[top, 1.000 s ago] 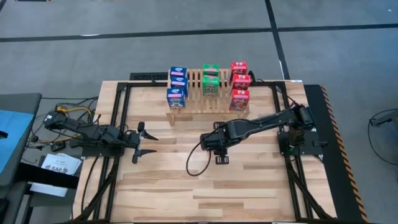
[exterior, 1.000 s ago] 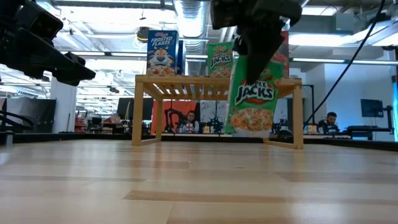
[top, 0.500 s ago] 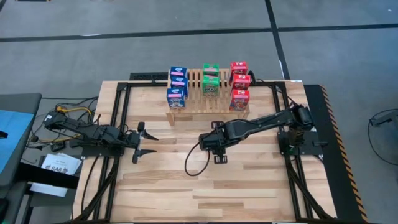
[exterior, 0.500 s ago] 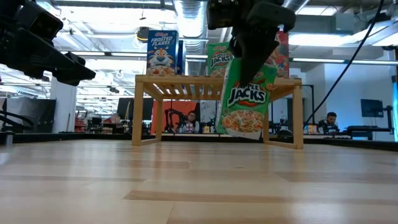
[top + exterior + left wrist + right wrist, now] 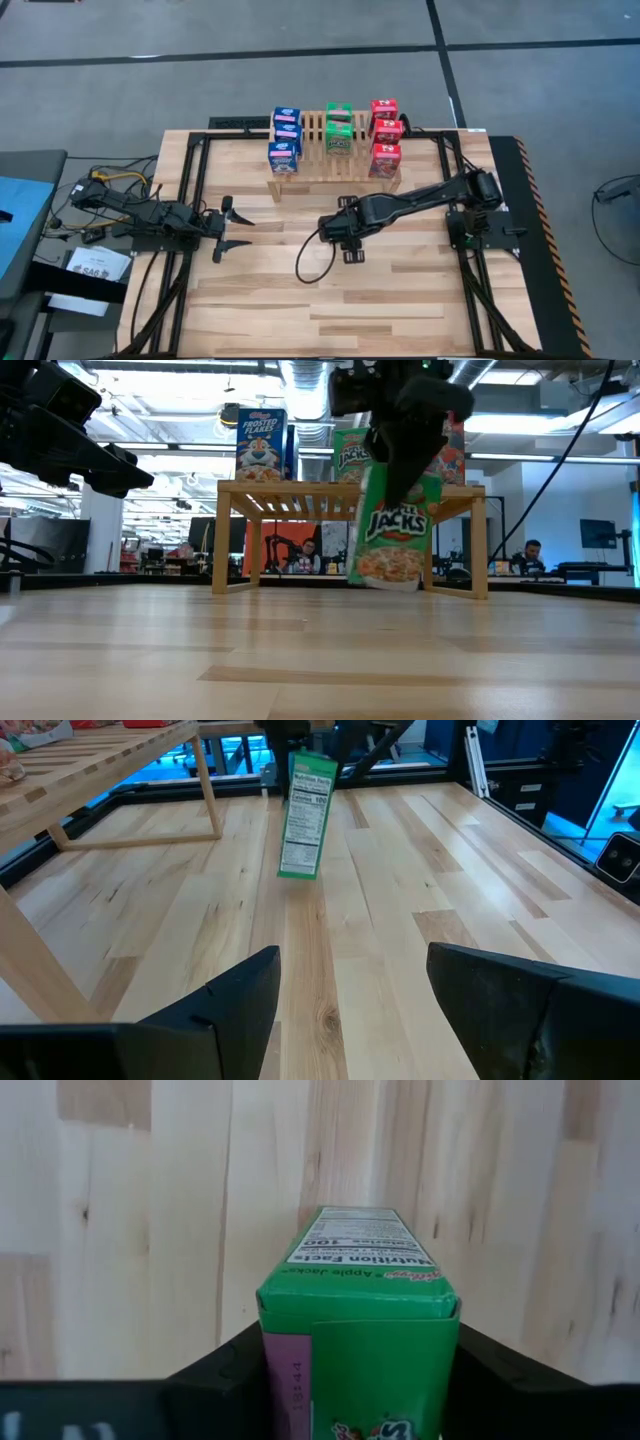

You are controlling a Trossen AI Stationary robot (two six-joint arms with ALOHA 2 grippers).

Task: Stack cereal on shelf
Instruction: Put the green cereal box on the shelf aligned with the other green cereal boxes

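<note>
Cereal boxes already fill most of the shelf (image 5: 320, 150): three blue boxes (image 5: 284, 140) in a column at its left end, two green boxes (image 5: 338, 128) in the middle, three red boxes (image 5: 384, 135) at its right end; the slatted rack stands at the far middle of the tabletop (image 5: 400, 290). One more green box (image 5: 392, 525) hangs tilted in the right gripper (image 5: 400, 455), in front of the shelf and nearer the camera in the low view, its lower edge just above the wood; the right wrist view shows both dark fingers (image 5: 215, 1380) pressed against the box's two sides, so the grip is on the box. Between this box and the shelf nothing stands on the table; a black cable (image 5: 310, 262) loops in the air beside the right arm. The left gripper (image 5: 228, 228) waits near the table's left edge, well apart from the shelf, its jaws spread partway with nothing between them. Papers (image 5: 95, 265) lie off the table's left side.
</note>
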